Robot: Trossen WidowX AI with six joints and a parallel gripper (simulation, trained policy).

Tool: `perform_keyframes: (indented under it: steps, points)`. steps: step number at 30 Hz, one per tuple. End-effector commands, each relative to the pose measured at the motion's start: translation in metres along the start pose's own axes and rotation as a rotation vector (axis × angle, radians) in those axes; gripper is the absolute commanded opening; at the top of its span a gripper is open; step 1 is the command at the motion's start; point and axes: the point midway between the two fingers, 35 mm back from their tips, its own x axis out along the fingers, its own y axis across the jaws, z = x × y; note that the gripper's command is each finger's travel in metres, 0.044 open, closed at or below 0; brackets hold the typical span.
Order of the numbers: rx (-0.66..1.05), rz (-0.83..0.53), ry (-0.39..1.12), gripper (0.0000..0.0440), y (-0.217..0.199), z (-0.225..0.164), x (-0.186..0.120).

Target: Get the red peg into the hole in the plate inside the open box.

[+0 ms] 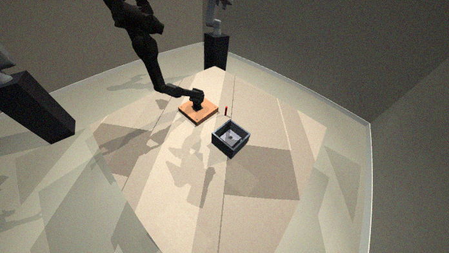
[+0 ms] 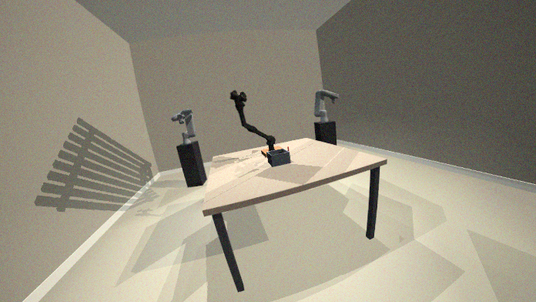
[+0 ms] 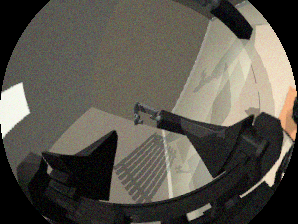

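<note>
Red peg (image 1: 226, 111) (image 2: 288, 149) upright beside open box (image 1: 222, 144) (image 2: 279, 159), gripper open (image 2: 238, 96) (image 3: 167, 150)

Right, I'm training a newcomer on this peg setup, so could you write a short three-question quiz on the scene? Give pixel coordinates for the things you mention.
1. True or false: the red peg (image 1: 226, 111) (image 2: 288, 149) stands inside the open box (image 1: 221, 142) (image 2: 279, 159).
2. Multiple choice: what colour is the square plate under the black arm's base? A) blue B) orange C) white
3. Fill in the blank: the fingers of the gripper (image 3: 167, 150) stand ____, with nothing between them.

Key: 1. False 2. B 3. apart
</note>
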Motion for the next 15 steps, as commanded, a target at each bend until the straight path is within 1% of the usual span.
perform_keyframes:
  steps: [1,2,3,9,15]
  points:
    - [0.01,-0.001,-0.018,0.042,-0.002,0.008,0.003]
    - [0.028,-0.002,-0.041,0.0435,-0.004,0.018,0.006]
    - [0.051,-0.004,-0.067,0.044,-0.007,0.03,0.009]
    - [0.183,-0.008,-0.234,0.044,-0.027,0.1,0.019]
    - [0.307,-0.013,-0.406,0.044,-0.055,0.168,0.015]
